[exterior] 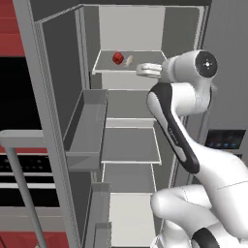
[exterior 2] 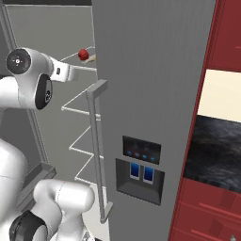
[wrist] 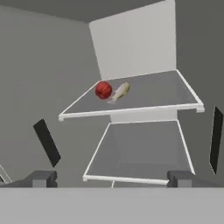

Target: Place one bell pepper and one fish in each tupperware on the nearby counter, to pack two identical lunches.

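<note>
Two-finger gripper (wrist: 109, 178) jaws wide apart, empty; risk: glossy red bell pepper (wrist: 103, 90) touches slender pale fish (wrist: 121, 91) on far fridge shelf (wrist: 162, 94), so grabbing one could knock the other.

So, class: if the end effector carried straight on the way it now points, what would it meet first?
Probably nothing at first: the open end effector aims between two fridge shelves, below the bell pepper and fish, toward the pale back wall. Depth is uncertain.

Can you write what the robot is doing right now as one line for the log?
claw: open, empty, facing fridge | bell pepper: top shelf | fish: beside pepper | step: grasp not yet made
</note>
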You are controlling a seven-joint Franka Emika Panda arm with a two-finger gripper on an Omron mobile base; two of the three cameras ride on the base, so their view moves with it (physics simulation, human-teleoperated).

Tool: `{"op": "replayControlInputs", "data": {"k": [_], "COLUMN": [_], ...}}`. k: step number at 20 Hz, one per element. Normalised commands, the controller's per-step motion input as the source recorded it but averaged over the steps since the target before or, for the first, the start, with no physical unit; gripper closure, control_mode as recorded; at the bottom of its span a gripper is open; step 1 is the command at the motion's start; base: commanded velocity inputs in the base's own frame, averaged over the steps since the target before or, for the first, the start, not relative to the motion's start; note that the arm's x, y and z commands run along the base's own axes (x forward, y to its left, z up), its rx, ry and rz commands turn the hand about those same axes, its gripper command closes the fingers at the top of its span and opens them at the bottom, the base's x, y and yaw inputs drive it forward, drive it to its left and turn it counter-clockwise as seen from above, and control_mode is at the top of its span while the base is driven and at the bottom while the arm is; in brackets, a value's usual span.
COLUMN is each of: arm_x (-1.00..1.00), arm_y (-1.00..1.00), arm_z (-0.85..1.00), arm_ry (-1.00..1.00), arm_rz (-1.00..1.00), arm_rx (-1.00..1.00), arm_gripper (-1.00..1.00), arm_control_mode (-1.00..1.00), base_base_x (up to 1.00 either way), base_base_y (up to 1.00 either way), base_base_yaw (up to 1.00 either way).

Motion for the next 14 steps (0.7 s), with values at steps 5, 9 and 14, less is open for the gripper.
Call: {"op": "replayControlInputs", "data": {"k": [5,9,14], "arm_x": [0.46,0.62,0.59], "arm_y": [0.01,0.0,0.0], "arm_z": [0.0,0.0,-0.01], "arm_ry": [0.1,0.14,0.0], "arm_rz": [0.0,0.0,0.0], "arm_rx": [-0.07,-0.01,-0.01], "arm_gripper": [-1.0,-1.0,-1.0], "arm_control_mode": [-1.0,-1.0,-1.0], "base_base_x": [0.0,0.0,0.0], "base_base_y": [0.0,0.0,0.0], "base_base_yaw": [0.0,0.0,0.0]}}
